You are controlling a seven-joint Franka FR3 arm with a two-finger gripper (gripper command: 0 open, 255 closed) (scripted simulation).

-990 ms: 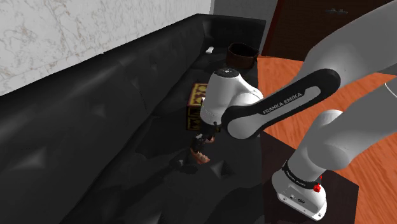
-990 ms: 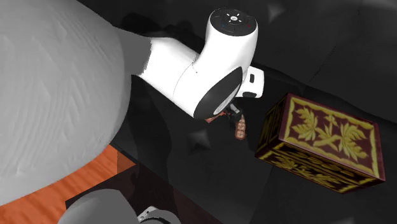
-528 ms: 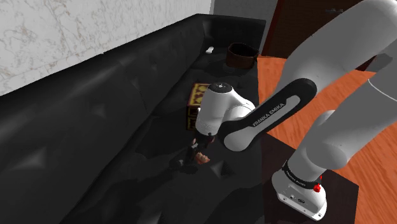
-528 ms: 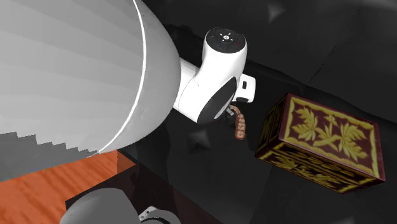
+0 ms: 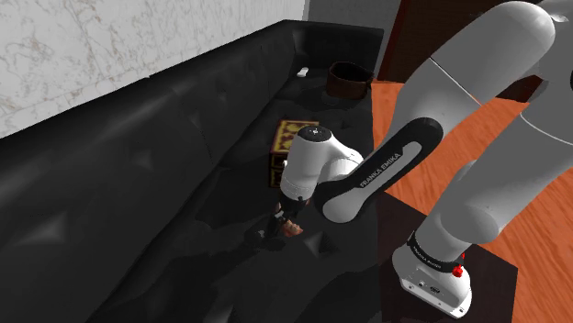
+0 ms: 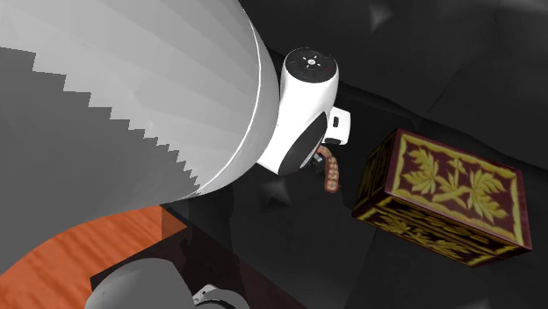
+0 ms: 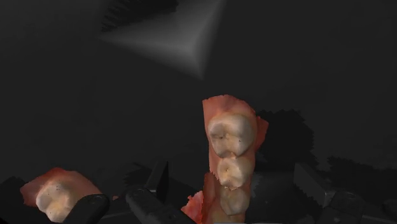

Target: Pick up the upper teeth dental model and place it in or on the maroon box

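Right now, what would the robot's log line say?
gripper: low over black sofa | dental model: at gripper | maroon box: apart, model not on it

White arm [image 5: 477, 119], fat rounded links, dark joint sleeve [image 5: 367, 183], white FRANKA EMIKA lettering [image 5: 381, 171], round dark end cap [image 6: 312, 66] with small white marks, black base collar [image 5: 430, 280], red dot [image 5: 457, 269] at its 4 o'clock, black gripper [image 5: 286, 223]

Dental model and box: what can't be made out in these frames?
- Pink-gummed dental model with cream teeth: in the wrist view its near end is cut off by the picture's edge.
- In the second exterior view its upper end is behind the arm's white wrist joint.
- Maroon box with gold leaf pattern: in the shoulder view, mostly covered by that joint.
- Whether the model touches the black sofa: too dark to tell.
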